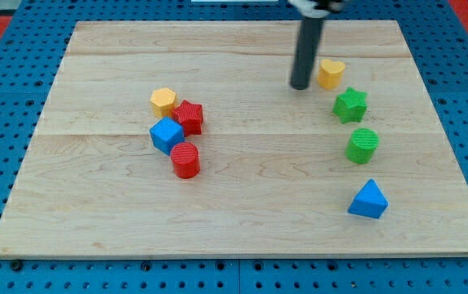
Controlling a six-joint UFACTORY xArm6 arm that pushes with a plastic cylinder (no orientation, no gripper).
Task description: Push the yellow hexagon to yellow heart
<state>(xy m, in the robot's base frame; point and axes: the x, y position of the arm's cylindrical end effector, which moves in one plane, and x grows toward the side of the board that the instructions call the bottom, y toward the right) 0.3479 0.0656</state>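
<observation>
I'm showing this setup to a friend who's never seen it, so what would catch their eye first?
Probably the dark rod coming down from the view's top, my tip resting just left of the yellow heart. Next, the tight cluster at the view's left: yellow hexagon, red star, blue cube and red cylinder. Down the right run a green star, green cylinder and blue triangle.

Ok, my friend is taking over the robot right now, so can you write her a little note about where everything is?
My tip sits just to the view's left of the yellow heart, near the board's top right.
The yellow hexagon is far off at the view's left, bunched with the red star, blue cube and red cylinder.
Done: nothing, the hexagon and heart are far apart.
Left: get behind the hexagon and push it rightward to the heart.
</observation>
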